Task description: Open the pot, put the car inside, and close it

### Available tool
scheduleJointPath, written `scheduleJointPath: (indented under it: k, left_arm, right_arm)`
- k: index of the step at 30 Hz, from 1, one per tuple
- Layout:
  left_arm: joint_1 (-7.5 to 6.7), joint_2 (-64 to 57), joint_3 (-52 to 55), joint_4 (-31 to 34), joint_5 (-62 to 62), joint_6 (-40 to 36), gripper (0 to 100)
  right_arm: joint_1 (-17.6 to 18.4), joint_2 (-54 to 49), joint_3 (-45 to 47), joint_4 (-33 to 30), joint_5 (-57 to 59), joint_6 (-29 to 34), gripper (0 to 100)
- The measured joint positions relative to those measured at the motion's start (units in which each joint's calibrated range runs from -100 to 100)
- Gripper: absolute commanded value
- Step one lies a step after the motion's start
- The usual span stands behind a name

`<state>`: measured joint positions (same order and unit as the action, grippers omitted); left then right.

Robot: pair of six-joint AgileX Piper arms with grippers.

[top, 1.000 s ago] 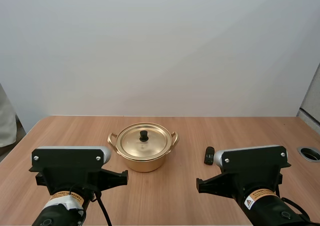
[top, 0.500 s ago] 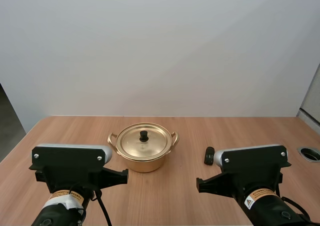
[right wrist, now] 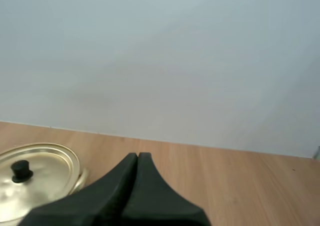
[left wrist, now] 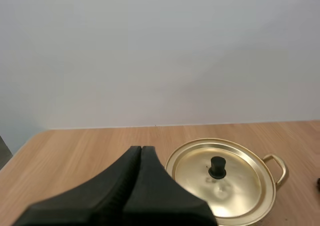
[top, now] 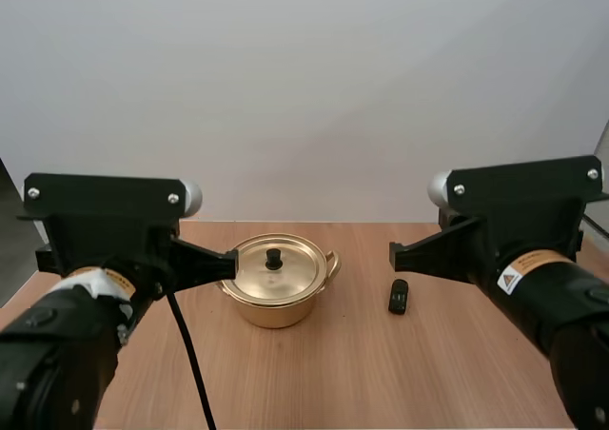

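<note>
Sitting lidded on the wooden bench (top: 333, 373), the shiny gold metal pot (top: 276, 292) looks light, slick: pinch its black knob (top: 274, 257). A tiny black car (top: 399, 296) lies beside. Closed, empty: left tool (left wrist: 141, 148), right tool (right wrist: 137, 156).

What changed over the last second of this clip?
Both arms rose higher over the wooden table; the left gripper and right gripper are shut, holding nothing. The round gold metal pot, its black-knobbed lid and the small black toy car stayed put.

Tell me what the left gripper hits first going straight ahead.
Likely nothing near: the shut left gripper aims just left of the pot, toward the back wall; depth is unclear.
</note>
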<state>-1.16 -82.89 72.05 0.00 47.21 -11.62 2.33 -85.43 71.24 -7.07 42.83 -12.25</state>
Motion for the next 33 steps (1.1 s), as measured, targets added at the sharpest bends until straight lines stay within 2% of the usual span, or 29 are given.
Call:
scheduleJointPath:
  k: [4, 9, 13, 17, 21, 22, 23, 24, 25, 26, 27, 28, 29, 30, 33]
  left_arm:
    - [0.0, 7.9, -8.0, -0.3, 11.0, -0.1, 0]
    - [0.0, 17.1, -14.7, -4.2, 20.0, 0.2, 0]
    - [0.0, 23.6, -16.0, -5.9, 19.6, 3.6, 0]
    - [0.0, 31.0, -17.3, -13.1, 11.6, 10.4, 0]
    - [0.0, 36.0, -18.3, -17.8, 10.2, 14.8, 0]
    - [-0.16, 39.7, -19.6, -20.2, 11.2, 17.9, 4]
    - [-0.17, 41.6, -20.6, -20.9, 12.8, 19.4, 12]
    - [-0.4, 43.1, -21.5, -21.2, 14.2, 20.7, 22]
    - [-0.71, 44.9, -22.8, -21.2, 15.9, 22.3, 34]
    - [-1.09, 46.7, -24.2, -21.2, 17.6, 23.8, 49]
    - [-1.39, 48.4, -25.6, -21.2, 18.6, 25.3, 67]
    - [-1.84, 50.0, -27.1, -21.2, 19.6, 26.9, 80]
    - [-2.36, 51.4, -28.6, -21.2, 20.2, 28.4, 93]
    - [-2.76, 52.5, -29.8, -21.4, 20.5, 29.7, 97]
    - [-4.18, 55.8, -33.4, -21.5, 22.6, 34.0, 92]
  right_arm:
    - [0.0, 7.5, -6.6, -5.5, 7.3, 0.0, 0]
    - [0.0, 16.7, -10.4, -6.3, 9.2, 0.0, 0]
    - [0.0, 20.1, -10.4, -5.3, 9.5, 0.0, 0]
    - [0.0, 21.8, -10.5, -5.7, 8.4, -0.1, 0]
    - [0.0, 24.4, -10.5, -7.1, 7.4, -0.8, 0]
    - [0.0, 25.9, -10.5, -7.1, 7.1, -0.8, 0]
    - [0.0, 27.4, -10.5, -7.1, 6.9, -1.1, 6]
    - [0.0, 28.5, -10.5, -7.1, 6.5, -1.1, 23]
    - [0.0, 29.9, -10.5, -7.1, 6.0, -1.6, 44]
    - [0.0, 31.3, -10.5, -7.1, 5.4, -2.1, 69]
    - [0.0, 32.8, -10.5, -7.2, 4.7, -2.4, 89]
    - [0.0, 34.3, -10.5, -7.6, 3.9, -2.7, 100]
    - [0.0, 35.9, -10.5, -8.3, 3.3, -2.6, 100]
    - [0.0, 37.4, -10.5, -8.8, 3.3, -2.6, 100]
    - [0.0, 41.1, -10.5, -10.6, 4.2, -2.6, 100]
